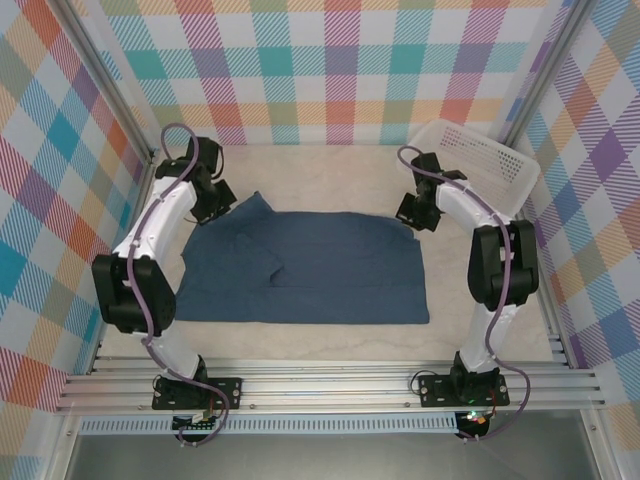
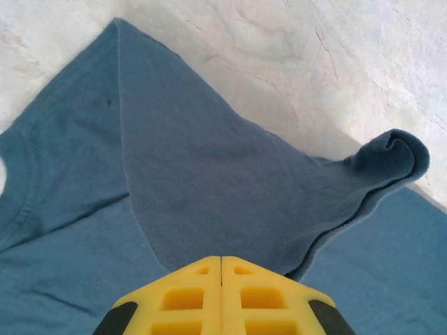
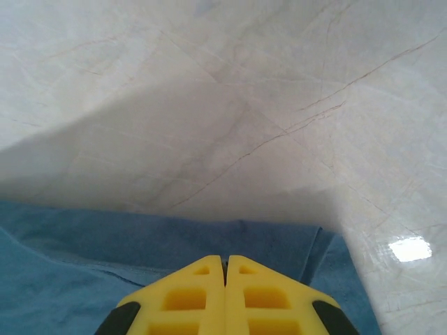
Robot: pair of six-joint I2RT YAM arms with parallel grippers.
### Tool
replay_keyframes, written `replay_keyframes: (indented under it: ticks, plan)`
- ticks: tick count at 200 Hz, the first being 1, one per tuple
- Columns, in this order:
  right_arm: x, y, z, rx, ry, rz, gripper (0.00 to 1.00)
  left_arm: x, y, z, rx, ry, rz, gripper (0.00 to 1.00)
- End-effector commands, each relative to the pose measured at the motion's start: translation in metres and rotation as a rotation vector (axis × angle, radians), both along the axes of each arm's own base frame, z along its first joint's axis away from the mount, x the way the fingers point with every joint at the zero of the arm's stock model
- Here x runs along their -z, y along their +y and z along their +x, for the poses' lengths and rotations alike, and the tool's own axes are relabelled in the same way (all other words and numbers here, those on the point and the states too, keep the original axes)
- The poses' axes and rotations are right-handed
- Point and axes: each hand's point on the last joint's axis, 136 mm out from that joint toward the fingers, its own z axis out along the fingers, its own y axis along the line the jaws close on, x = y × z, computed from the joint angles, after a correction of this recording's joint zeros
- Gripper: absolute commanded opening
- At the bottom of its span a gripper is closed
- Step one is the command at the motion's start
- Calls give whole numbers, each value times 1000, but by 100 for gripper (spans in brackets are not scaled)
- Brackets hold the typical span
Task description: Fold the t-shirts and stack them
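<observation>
One dark teal-blue t-shirt (image 1: 320, 270) lies spread across the middle of the table, partly folded, with a sleeve flap turned in near its left side. My left gripper (image 1: 215, 205) sits at the shirt's far left corner. In the left wrist view, the left gripper (image 2: 221, 258) is shut on a raised flap of the t-shirt (image 2: 209, 174) that runs up into the yellow fingers. My right gripper (image 1: 415, 212) is at the far right corner. The right wrist view shows the right gripper (image 3: 225, 258) shut, with the lifted edge of the t-shirt (image 3: 140, 237) drawn in at its tips.
A white perforated basket (image 1: 480, 165) stands tilted at the back right, just behind the right arm. Checkered walls close in the table on three sides. Bare pale tabletop (image 1: 330, 180) lies behind the shirt, and a narrow strip lies in front of it.
</observation>
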Motion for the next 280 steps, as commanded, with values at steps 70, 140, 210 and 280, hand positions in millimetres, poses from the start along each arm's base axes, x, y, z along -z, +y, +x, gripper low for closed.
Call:
replay_keyframes:
  ticks: [70,140,210,280]
  plan:
    - [-14,-16,-30,-92,-17,-95,0,-20,34,-95,-36,33,154,0]
    - [4,-31,-62,-95,53,-155,0,-19,54,-142,-105,49,225,0]
    - [25,-27,-83,-97,115,-116,0,30,55,-178,-122,168,234,0]
    - [40,-28,-107,-91,167,-105,0,44,66,-202,-192,187,277,0]
